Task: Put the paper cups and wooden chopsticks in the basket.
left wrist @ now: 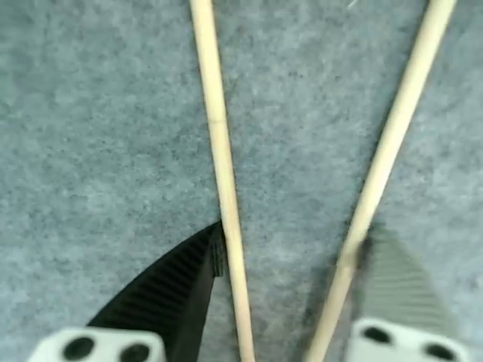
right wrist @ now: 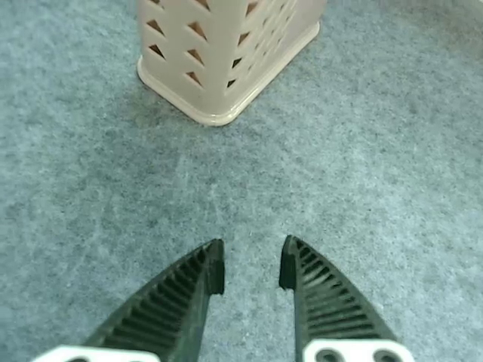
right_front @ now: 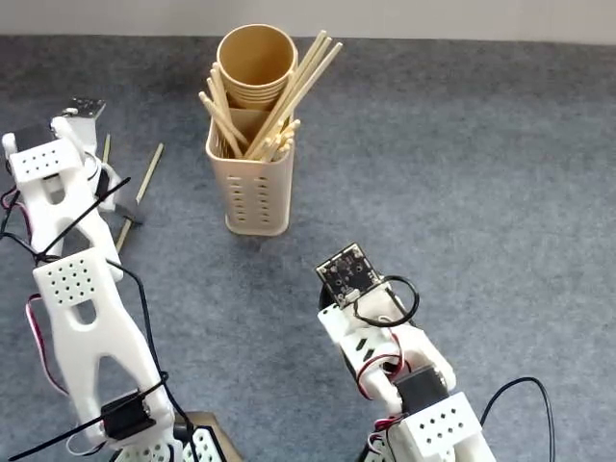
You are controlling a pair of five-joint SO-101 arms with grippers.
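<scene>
Lying on the grey counter (right_front: 481, 173), two loose wooden chopsticks (left wrist: 219, 151) sit under the spread left hand (left wrist: 294, 240); the right hand (right wrist: 251, 260), slightly parted and empty, faces the stocked basket (right wrist: 226, 53).

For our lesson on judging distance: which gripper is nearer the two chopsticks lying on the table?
Left. The left gripper straddles the two loose chopsticks, one finger at either side. The right gripper sits by the basket, well away from them.
</scene>
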